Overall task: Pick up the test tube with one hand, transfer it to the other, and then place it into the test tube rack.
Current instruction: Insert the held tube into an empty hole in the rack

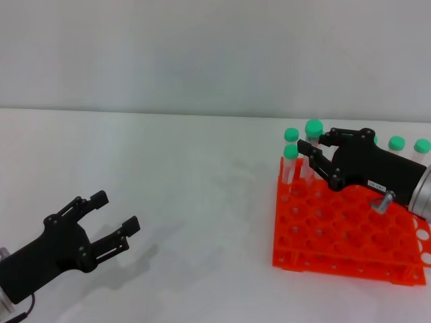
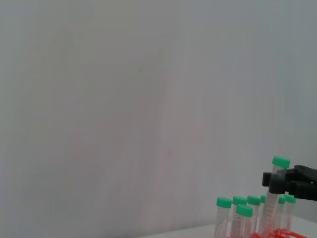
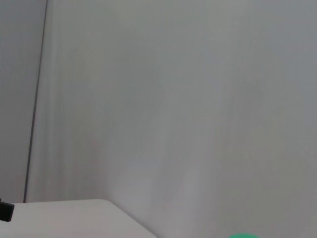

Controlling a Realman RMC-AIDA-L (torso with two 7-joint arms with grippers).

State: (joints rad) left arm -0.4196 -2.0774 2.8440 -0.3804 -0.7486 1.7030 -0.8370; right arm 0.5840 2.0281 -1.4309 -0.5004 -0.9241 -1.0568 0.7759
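So we're at the placing bit now. Our right tool [image 1: 315,147] sits over the far-left corner of the test tube rack [image 1: 337,232], pinching the test tube [image 1: 311,151] just under its green cap. The tube stands upright with its lower end down among the rack's back holes, though we can't tell whether it's fully seated. From the left wrist view it rides a good bit higher than the other capped tubes [image 2: 242,218] already standing in the rack, so our guess is it's only partway in.

Our left tool [image 1: 116,221] is well away from the rack, low over the counter [image 1: 188,188], with its claws spread wide and nothing in them. Looks like its part is done.

To do this step well, we'd keep the tube dead vertical and lower it straight down so it lines up with both tiers of the rack. We'd let go only once it stops dropping, then open gently and lift straight up, so we don't bump the neighbouring tube [image 1: 290,159] just beside it.
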